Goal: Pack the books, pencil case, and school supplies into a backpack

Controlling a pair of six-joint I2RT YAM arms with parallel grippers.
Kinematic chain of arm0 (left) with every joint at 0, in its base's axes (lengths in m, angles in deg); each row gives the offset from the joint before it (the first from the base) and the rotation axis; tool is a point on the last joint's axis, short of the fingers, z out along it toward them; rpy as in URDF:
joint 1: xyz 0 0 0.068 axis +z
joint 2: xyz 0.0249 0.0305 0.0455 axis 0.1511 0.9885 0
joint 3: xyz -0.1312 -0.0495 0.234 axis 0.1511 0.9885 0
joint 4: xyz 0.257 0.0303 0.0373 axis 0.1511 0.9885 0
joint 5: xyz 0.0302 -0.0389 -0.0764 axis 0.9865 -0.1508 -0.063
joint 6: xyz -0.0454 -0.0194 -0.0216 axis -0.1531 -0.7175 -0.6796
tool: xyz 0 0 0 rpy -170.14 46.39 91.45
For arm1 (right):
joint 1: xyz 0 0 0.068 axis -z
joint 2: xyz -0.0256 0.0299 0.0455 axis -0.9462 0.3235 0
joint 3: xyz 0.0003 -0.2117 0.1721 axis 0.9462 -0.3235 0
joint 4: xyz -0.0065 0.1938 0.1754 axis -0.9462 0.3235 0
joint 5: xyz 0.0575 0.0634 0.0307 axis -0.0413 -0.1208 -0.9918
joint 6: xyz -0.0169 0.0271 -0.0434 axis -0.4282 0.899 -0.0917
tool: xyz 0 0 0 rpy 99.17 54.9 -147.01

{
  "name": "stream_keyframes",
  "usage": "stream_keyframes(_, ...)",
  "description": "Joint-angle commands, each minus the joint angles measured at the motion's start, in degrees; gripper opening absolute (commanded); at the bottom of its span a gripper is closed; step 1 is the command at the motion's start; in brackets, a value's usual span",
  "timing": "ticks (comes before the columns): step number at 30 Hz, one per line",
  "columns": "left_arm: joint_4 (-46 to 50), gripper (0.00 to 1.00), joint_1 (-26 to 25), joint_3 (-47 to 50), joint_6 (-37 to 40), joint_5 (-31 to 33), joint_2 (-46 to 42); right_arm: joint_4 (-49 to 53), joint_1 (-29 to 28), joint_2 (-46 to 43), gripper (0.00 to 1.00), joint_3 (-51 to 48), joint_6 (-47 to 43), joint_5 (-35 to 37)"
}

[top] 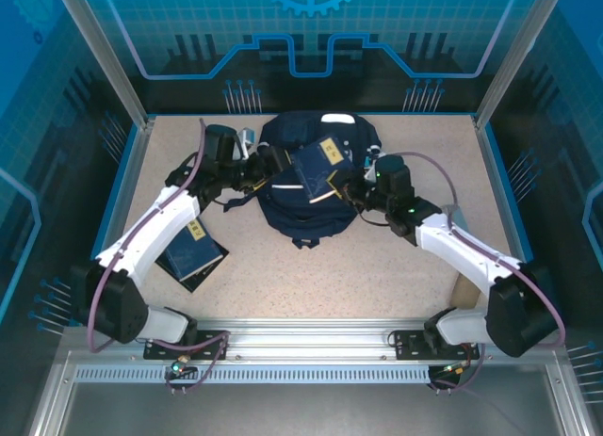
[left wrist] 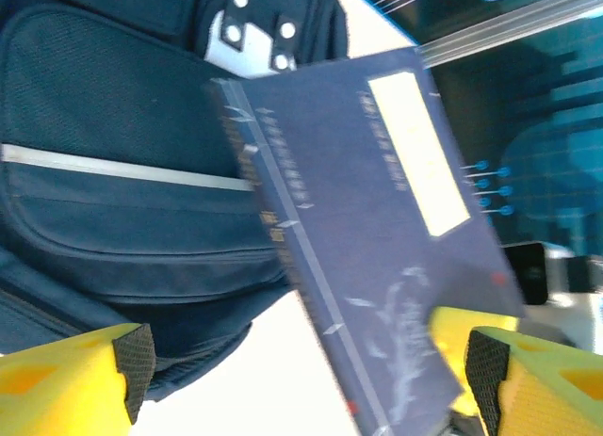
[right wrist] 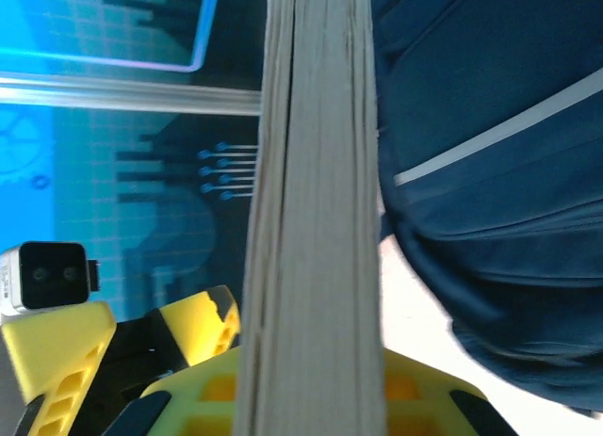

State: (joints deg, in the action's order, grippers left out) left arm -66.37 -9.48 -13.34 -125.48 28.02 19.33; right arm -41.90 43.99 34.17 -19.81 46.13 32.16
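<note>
- Backpack check: the big soft navy fabric backpack with thin white stripes lies flat on the speckled beige counter, toward the far side and roughly centred between my two arms.
- One thin dark-blue book with a pale yellow title label is up in the air just over the backpack's top, tilted, with one corner lower than the rest.
- My right gripper is clamped on that book at its lower right corner. From the right wrist I look straight along the grey page edge, which rises out of my yellow gripper, with the backpack off to the right.
- My left gripper sits at the book's left side with its jaws spread wide. In the left wrist view the black pads are far apart and the book's lower end hangs between them. The left pad clearly isn't touching it, but I can't tell about the other one.
- Behind the book in that view is the backpack, with a white stripe across the pocket and a white patch with dots near the top.
- A second book, same dark-blue cover and small yellow mark, lies flat on the counter on the left, partly under my left arm and well apart from the backpack.
</note>
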Motion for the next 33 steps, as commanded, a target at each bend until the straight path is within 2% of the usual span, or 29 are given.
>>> stream_keyframes(1, 10.35, 0.88, 0.51, -2.7, 13.93, 3.91, 5.89, 16.27, 2.69, -3.67, 0.09, 2.07, -9.13, 2.94)
stream_keyframes(7, 8.91, 0.85, 0.53, -8.01, 18.6, 3.45, 17.59, 26.07, 4.62, -7.74, 0.09, 2.59, -13.68, 7.08)
stream_keyframes(16, 5.53, 0.81, 0.43, -16.01, 16.43, 4.2, 30.87, 28.79, 6.13, -9.02, 0.09, 1.58, -14.24, 6.93)
stream_keyframes(23, 6.87, 0.79, -0.83, -15.15, 16.09, 1.73, 33.87, 30.08, 6.91, -8.67, 0.09, 1.67, -14.16, 7.54)
stream_keyframes(27, 7.03, 0.77, -4.67, -12.9, 15.79, -1.22, 33.3, 32.07, 8.91, -9.08, 0.08, 1.99, -14.94, 8.06)
stream_keyframes(33, 7.86, 0.74, -10.27, -11.71, 16.76, -1.39, 32.36, 35.71, 15.18, -13.01, 0.08, 2.86, -17.91, 7.67)
